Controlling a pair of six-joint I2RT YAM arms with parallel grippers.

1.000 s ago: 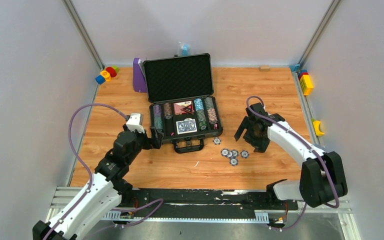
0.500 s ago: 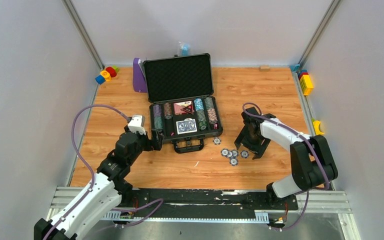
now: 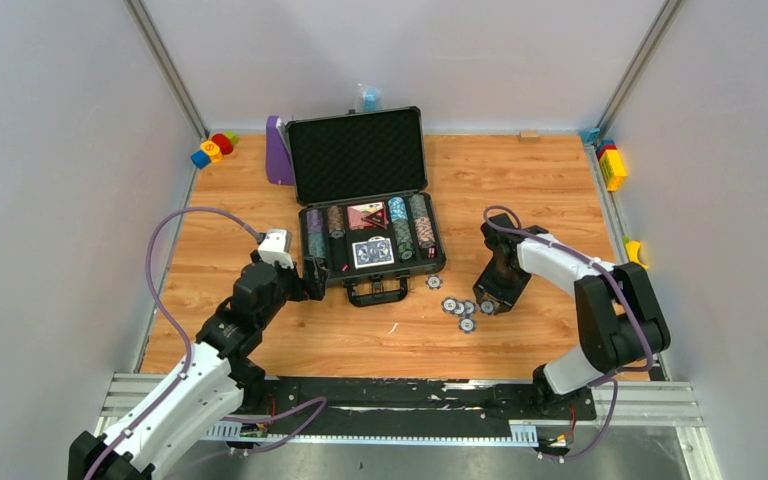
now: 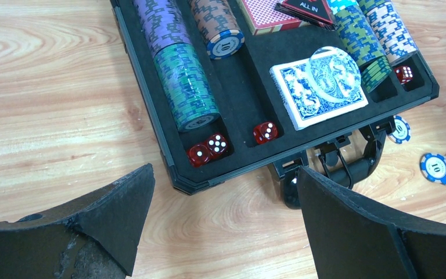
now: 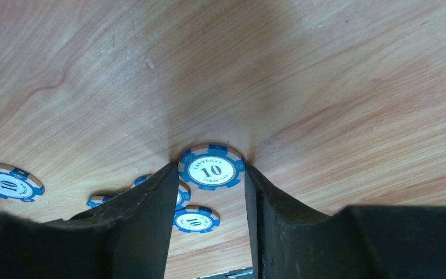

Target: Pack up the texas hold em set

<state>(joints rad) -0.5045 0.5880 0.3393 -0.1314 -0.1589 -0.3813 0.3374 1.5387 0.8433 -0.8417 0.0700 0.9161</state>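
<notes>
Pinching one blue-and-white chip (image 5: pixel 211 169) that is lying flat on the wooden table (image 3: pixel 550 180), the right gripper (image 3: pixel 487 304) is pressing its two fingers against opposite sides of the thin rim. The left gripper (image 4: pixel 225 180) is hovering with jaws spread wide and holding nothing, just in front of the near-left corner of the briefcase (image 3: pixel 358 152). The main risk is probably in the lift. With so shallow a rim between the pads, the chip may be squirting free or tipping out, and the left finger, standing just beside the other loose chips (image 3: pixel 460 309), may be dragging or scattering them. The dark grey briefcase is lying open at the table's centre, its lid standing up at the back and showing black ridged foam, its handle pointing toward the arms. Rows of striped chips (image 4: pixel 186 87) in purple, green, brown, blue and pink are sitting on edge in its slots. A blue-backed deck (image 4: pixel 302 102) is carrying a round disc (image 4: pixel 335 70), and red dice (image 4: pixel 207 150) are resting in small pockets. The loose chips are lying on the table near the case's front-right corner.
</notes>
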